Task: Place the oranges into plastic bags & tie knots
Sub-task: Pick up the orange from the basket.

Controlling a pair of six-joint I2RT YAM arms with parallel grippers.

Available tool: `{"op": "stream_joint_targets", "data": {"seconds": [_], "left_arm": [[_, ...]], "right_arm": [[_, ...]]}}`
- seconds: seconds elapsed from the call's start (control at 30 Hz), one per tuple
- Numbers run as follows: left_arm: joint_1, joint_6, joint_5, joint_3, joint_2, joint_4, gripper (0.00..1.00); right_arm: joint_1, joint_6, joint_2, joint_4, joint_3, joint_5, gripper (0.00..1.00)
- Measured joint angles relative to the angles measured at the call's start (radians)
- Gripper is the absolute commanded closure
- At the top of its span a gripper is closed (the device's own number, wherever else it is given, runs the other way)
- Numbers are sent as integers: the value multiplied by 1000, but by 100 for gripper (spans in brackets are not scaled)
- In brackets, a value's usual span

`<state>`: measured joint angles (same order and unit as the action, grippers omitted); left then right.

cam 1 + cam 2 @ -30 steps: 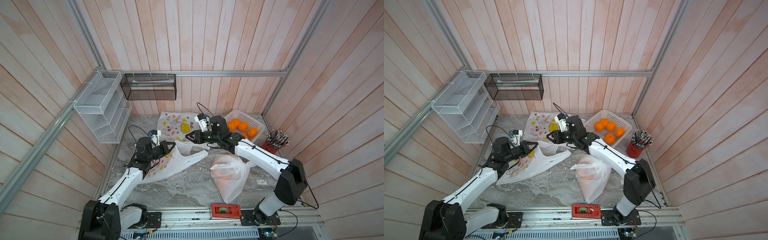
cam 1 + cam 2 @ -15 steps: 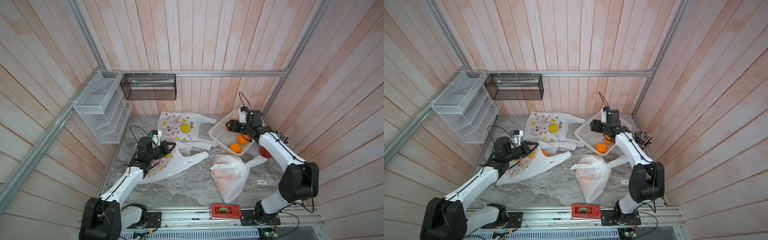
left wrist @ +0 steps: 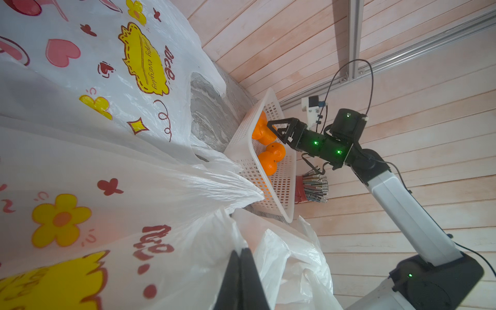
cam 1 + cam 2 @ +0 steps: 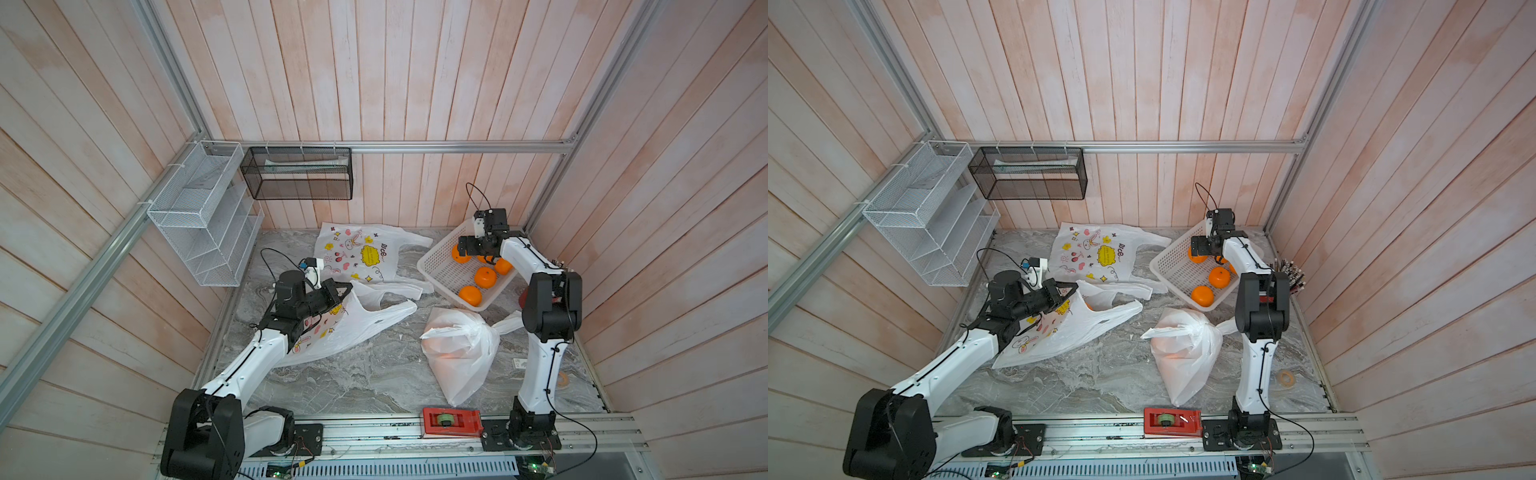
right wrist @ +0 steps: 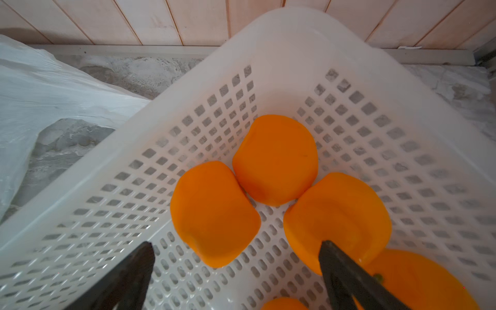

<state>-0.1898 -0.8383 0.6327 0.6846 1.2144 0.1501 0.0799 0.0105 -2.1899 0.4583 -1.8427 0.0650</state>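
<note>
A printed plastic bag (image 4: 361,324) lies open at the left, and my left gripper (image 3: 240,251) is shut on its rim. A sliver of orange (image 4: 1088,306) shows inside its mouth. My right gripper (image 5: 236,244) hangs open just above several oranges (image 5: 214,212) in the white perforated basket (image 4: 432,270) at the back right, one finger (image 5: 338,257) in front of an orange. A second printed bag (image 4: 357,253) lies flat at the back. A plain white bag (image 4: 461,357) with oranges inside lies in front of the basket, closed by a knot (image 4: 492,330).
A red cup of pens (image 4: 1289,272) stands right of the basket behind the right arm. A red tape dispenser (image 4: 451,422) sits on the front rail. A white wire rack (image 4: 199,216) and a black mesh basket (image 4: 297,174) hang on the walls.
My right gripper swung from the mouth of the held bag over to the basket and opened wide. The basket and its oranges shifted. The left arm stayed still.
</note>
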Motion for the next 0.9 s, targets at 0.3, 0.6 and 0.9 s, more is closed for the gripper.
{"op": "stream_joint_targets", "data": {"seconds": [0.3, 0.6, 0.9], "left_arm": [[0, 3, 0, 18, 10, -4, 100], [0, 4, 8, 30, 54, -4, 100], [0, 4, 18, 33, 72, -4, 100]], "right_arm": [[14, 72, -183, 93, -248, 7, 26], [50, 94, -199, 147, -260, 8, 30], [52, 95, -195, 146, -165, -11, 22]]}}
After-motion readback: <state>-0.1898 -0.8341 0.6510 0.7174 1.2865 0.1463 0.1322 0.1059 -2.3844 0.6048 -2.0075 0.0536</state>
